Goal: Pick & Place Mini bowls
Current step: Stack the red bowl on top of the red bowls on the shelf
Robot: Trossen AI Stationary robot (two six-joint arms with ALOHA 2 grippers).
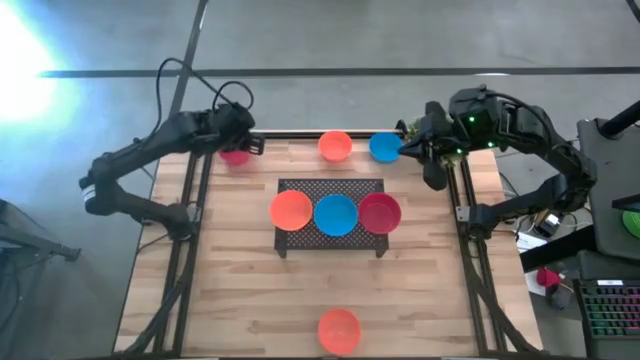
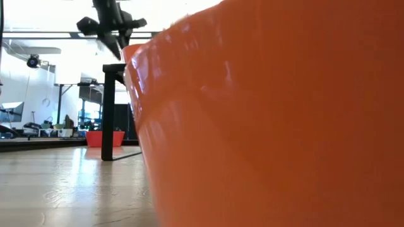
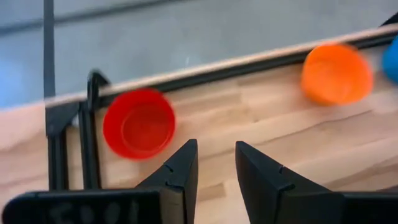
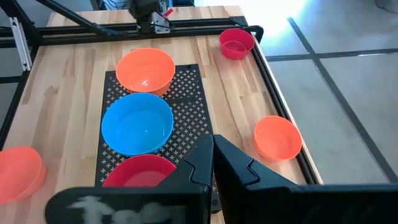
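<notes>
Three mini bowls sit on the dark mesh rack [image 1: 330, 190]: orange [image 1: 291, 210], blue [image 1: 336, 214] and red [image 1: 379, 213]. Along the far edge stand a red bowl [image 1: 235, 155], an orange bowl [image 1: 335, 146] and a blue bowl [image 1: 384, 147]. Another orange bowl [image 1: 339, 330] sits at the near edge and fills the low view [image 2: 271, 120]. My left gripper [image 3: 216, 158] is open, above the table just beside the far red bowl [image 3: 138, 123]. My right gripper [image 4: 212, 149] is shut, next to the far blue bowl; its wrist view hides that bowl.
Black frame rails [image 1: 462, 190] run along the table's left, right and far edges. A rack leg [image 2: 108, 110] stands on the wood. Bare wood lies between the rack and the near orange bowl. A keyboard and clutter [image 1: 600, 300] lie off the right side.
</notes>
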